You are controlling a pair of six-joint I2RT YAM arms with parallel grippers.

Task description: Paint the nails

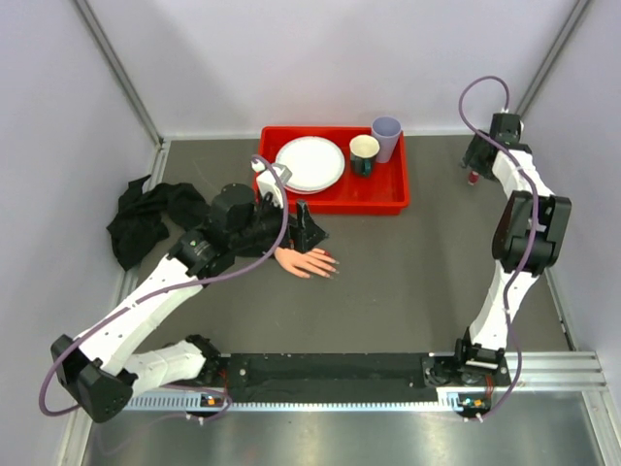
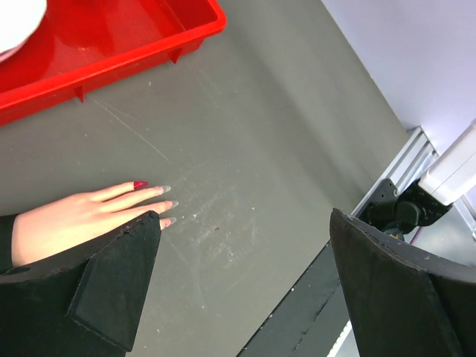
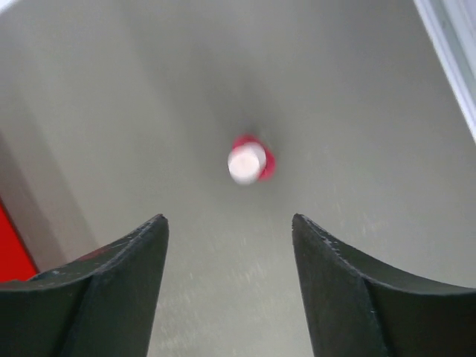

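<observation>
The pale mannequin hand (image 1: 309,262) with a black sleeve lies palm down on the grey table, fingers pointing right. In the left wrist view the hand (image 2: 74,219) shows one dark red nail (image 2: 140,184); the other visible nails (image 2: 165,189) look pale. My left gripper (image 1: 309,229) (image 2: 244,216) is open and empty, hovering over the wrist and back of the hand. My right gripper (image 1: 473,163) (image 3: 229,219) is open and empty, above a small red bottle with a white cap (image 3: 249,161) (image 1: 472,179) standing at the far right.
A red tray (image 1: 335,202) at the back holds a white plate (image 1: 310,163), a dark cup (image 1: 364,153) and a lilac cup (image 1: 386,138). A black cloth (image 1: 146,218) lies at the left. White walls enclose the table; a rail (image 1: 388,374) runs along the near edge.
</observation>
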